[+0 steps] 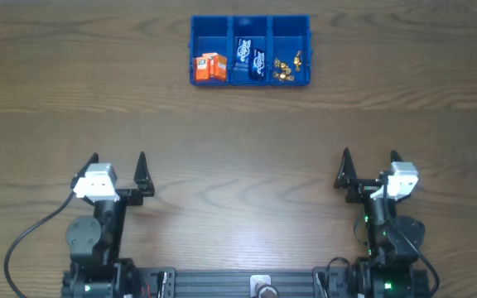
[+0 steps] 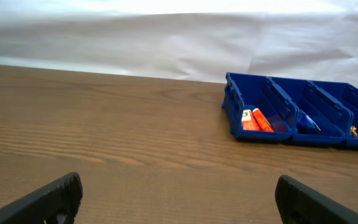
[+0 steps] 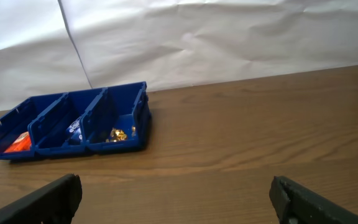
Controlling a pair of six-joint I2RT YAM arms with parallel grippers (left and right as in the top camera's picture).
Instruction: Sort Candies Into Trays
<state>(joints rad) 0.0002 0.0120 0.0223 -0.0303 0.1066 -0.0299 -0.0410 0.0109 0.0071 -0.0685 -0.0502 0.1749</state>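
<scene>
- left arm [image 1: 98, 232], right arm [image 1: 389, 225]: black, round joints
- white block [image 1: 96, 180] on each wrist
- left pincer [image 1: 118, 157], right pincer [image 1: 369, 154]: black, pointed fingers
- black cable [image 1: 21, 244] loops off left base
- green lights [image 1: 385, 286] on right base

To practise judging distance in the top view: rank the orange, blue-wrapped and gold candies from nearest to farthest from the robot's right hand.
1. Gold candies: right compartment of the tray, nearest the right hand.
2. Blue-wrapped candies: middle compartment.
3. Orange candies: left compartment, farthest.
</scene>
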